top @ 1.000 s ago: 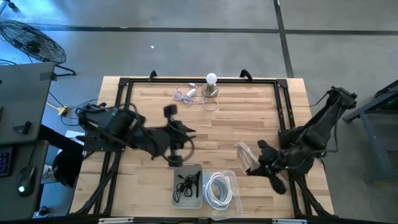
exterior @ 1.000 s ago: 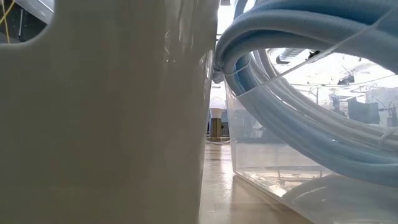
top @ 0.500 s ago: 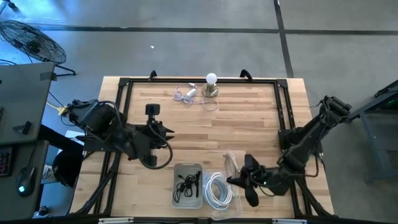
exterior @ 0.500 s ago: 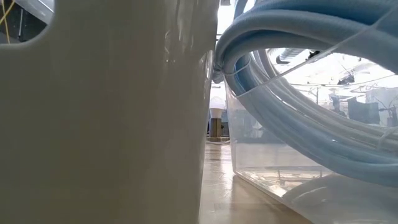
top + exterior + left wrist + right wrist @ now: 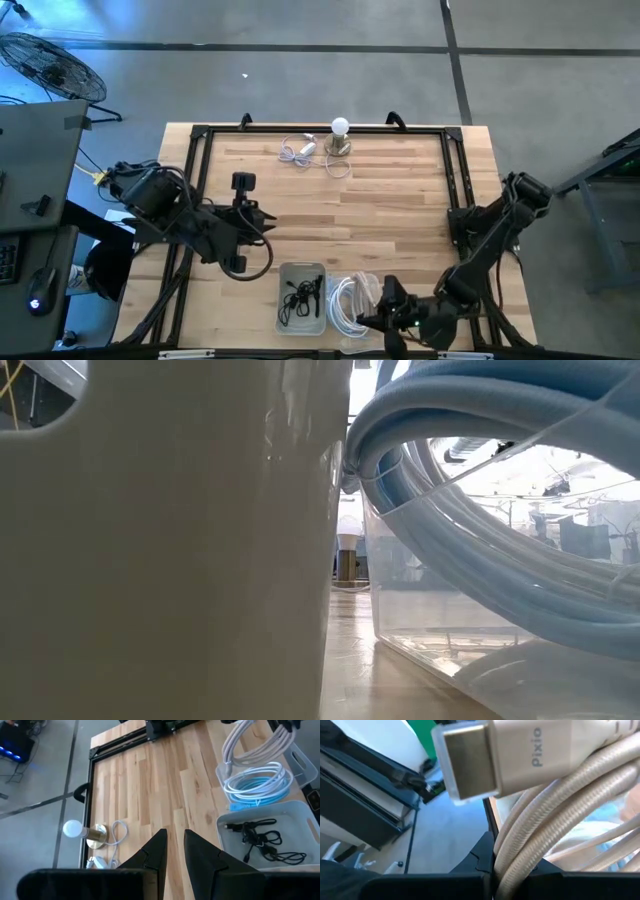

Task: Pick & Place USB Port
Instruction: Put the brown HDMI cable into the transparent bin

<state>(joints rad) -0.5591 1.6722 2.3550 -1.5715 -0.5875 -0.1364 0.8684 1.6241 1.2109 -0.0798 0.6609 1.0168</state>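
Since a second ago, our right gripper (image 5: 385, 310) has carried the bundled beige braided USB cable (image 5: 372, 290) from the table's right side to the clear plastic bin (image 5: 368, 280) of white coiled cables (image 5: 345, 305) near the front edge, while our left gripper (image 5: 238, 262) has drawn back leftward. Beside it sits the grey tray (image 5: 301, 297) of black cables. From the left wrist, our fingers (image 5: 157, 851) stand slightly apart, holding nothing. From the right wrist, the jaws seem clamped on the cable, its metal plug (image 5: 470, 760) filling the view.
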